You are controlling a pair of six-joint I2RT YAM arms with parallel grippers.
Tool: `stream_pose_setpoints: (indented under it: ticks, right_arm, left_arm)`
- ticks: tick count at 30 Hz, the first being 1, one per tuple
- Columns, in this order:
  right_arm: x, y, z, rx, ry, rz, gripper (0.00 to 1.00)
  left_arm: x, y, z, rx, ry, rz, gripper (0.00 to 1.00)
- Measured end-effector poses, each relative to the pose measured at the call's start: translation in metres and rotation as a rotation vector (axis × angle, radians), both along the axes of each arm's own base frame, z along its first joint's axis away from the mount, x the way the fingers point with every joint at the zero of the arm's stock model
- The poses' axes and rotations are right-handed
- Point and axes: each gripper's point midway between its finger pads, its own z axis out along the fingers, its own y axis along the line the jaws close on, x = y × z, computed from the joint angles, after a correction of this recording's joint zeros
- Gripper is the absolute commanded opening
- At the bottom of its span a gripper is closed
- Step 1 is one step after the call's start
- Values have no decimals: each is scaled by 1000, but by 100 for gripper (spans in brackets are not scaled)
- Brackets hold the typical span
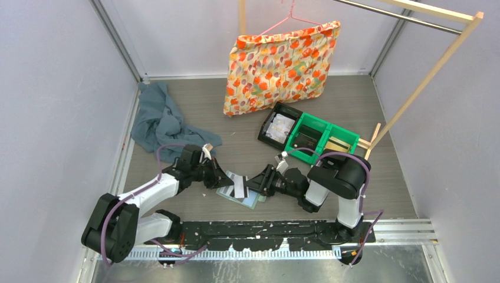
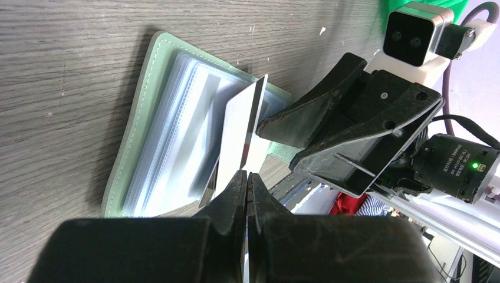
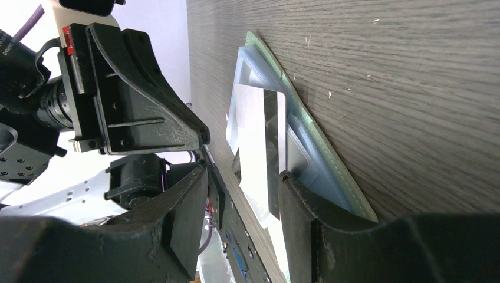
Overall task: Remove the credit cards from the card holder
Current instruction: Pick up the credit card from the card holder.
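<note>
The pale sage-green card holder [image 1: 246, 198] lies open on the table between my two grippers, its clear pockets up [image 2: 171, 135]. My left gripper [image 1: 222, 178] is shut on the edge of a whitish credit card [image 2: 240, 138] with a dark stripe [image 1: 239, 185]. The card stands tilted, partly out of a pocket. My right gripper [image 1: 260, 180] is open. Its lower finger [image 3: 302, 203] rests on the holder's edge [image 3: 330, 168] and its other finger [image 3: 184, 203] is in the air. The card [image 3: 257, 141] stands between the two jaws. More cards show faintly inside the pockets.
A blue-grey cloth [image 1: 158, 121] lies at the back left. A floral cloth [image 1: 280, 65] hangs on a pink hanger from a wooden rack [image 1: 426, 76]. A black bin [image 1: 278, 127] and bright green bins [image 1: 323, 139] sit behind the right arm.
</note>
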Motion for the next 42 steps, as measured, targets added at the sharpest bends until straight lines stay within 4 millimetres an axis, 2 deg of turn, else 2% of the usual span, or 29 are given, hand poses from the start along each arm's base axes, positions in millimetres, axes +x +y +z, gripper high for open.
stream_pose_setpoints:
  ticks: [4, 10, 17, 20, 29, 42]
  right_arm:
    - [0, 0, 0, 0, 0, 0, 52]
    - [1, 3, -4, -1, 3, 3, 52]
    - [2, 4, -4, 1, 1, 6, 52]
    - [2, 4, -4, 1, 1, 6, 52]
    - [3, 9, -4, 15, -6, 14, 52]
    - [4, 11, -4, 28, -10, 19, 52]
  left_arm:
    - [-1, 0, -4, 6, 15, 0, 0]
    - [-2, 1, -10, 17, 38, -1, 5]
    - [-2, 5, -16, 50, 37, 4, 27]
    - [-1, 8, -19, 71, 36, 12, 32]
    - [0, 11, -22, 92, 21, 10, 32]
    - [7, 1, -25, 52, 15, -17, 29]
